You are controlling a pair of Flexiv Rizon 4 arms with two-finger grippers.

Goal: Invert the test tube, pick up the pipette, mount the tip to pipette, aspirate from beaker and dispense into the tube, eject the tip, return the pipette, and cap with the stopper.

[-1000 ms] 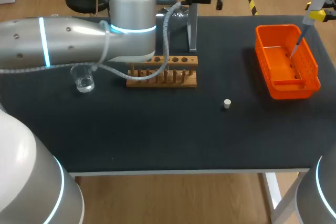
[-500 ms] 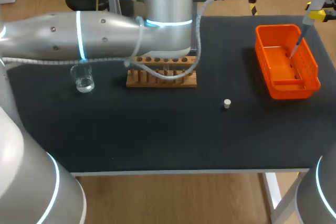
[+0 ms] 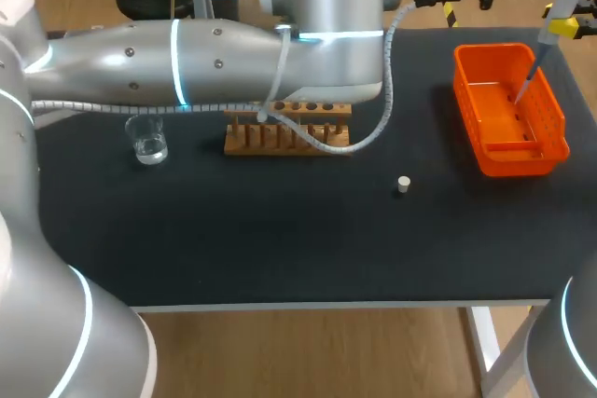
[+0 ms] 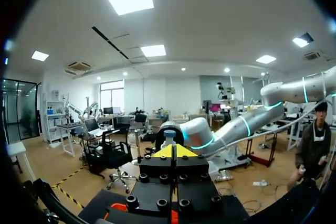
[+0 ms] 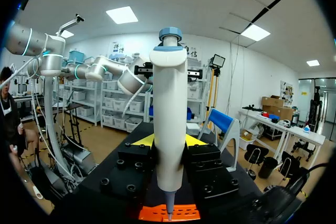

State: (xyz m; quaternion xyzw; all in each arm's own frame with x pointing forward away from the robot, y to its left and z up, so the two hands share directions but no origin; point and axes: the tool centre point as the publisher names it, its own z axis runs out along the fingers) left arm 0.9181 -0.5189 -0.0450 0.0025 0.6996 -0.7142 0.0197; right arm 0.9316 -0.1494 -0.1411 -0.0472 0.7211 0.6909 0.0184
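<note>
Wooden rack (image 3: 244,142) and apparently slotted orange basket (image 3: 522,163) sit apart on dark table (image 3: 280,240)

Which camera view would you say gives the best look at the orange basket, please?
The head view: it shows the whole orange basket, open side up, at the right of the table. The right wrist view catches only a strip of it under the tip of the pipette. The left wrist view shows just a small orange corner.
</note>
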